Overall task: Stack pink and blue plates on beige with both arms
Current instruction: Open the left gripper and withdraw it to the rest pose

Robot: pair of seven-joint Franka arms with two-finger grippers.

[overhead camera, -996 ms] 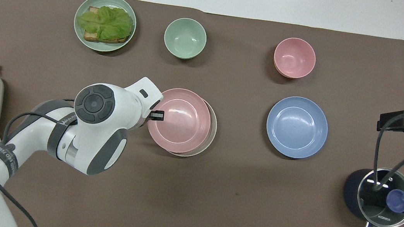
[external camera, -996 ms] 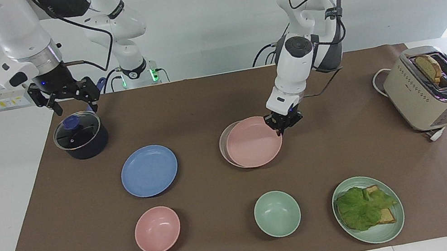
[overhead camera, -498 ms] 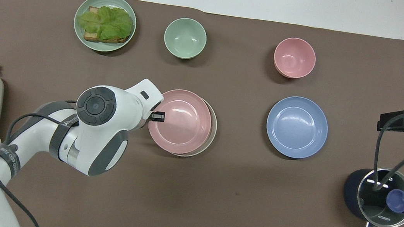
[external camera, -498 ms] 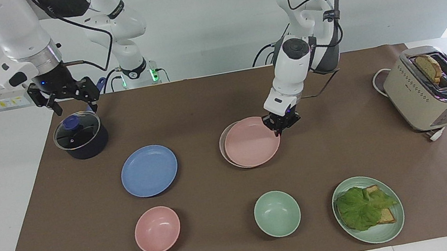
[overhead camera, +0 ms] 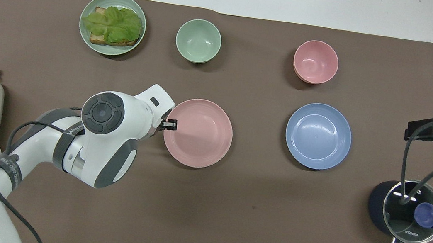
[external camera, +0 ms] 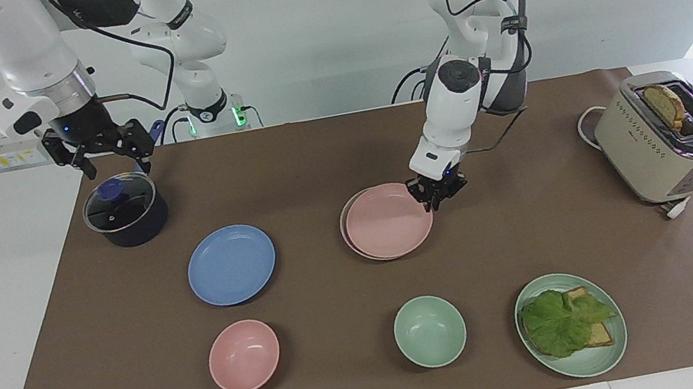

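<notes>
- Brown mat (external camera: 311, 158) covers the white table and carries all the items.
- Right gripper (external camera: 115, 165): hangs over the lidded pot (external camera: 125, 212) at the right arm's end, jaws spread wide and empty. This arm waits.
- Blue plate (external camera: 231, 265): lies bare on the mat, beside the stack toward the right arm's end and well apart from it. It is not yet stacked.
- Pink plate (external camera: 388, 221): round, shallow, matte pale pink with a low raised rim. It rests on the beige plate (external camera: 344, 227).
- Beige plate: only a thin crescent shows in the facing view, on the edge toward the right arm's end. The overhead view shows none of it.
- Left gripper (external camera: 437, 193): sits at the pink plate's rim on the edge toward the left arm's end. Whether it grips the rim or is clear of it cannot be told.
- Step in hand, as judged: release the pink plate and withdraw.
- Procedure: confirm the rim is free. Then lift straight up before moving sideways, so the plate is not dragged off centre.
- Toaster (external camera: 658, 139): stands at the left arm's end. Keep the retreat clear of it.
</notes>
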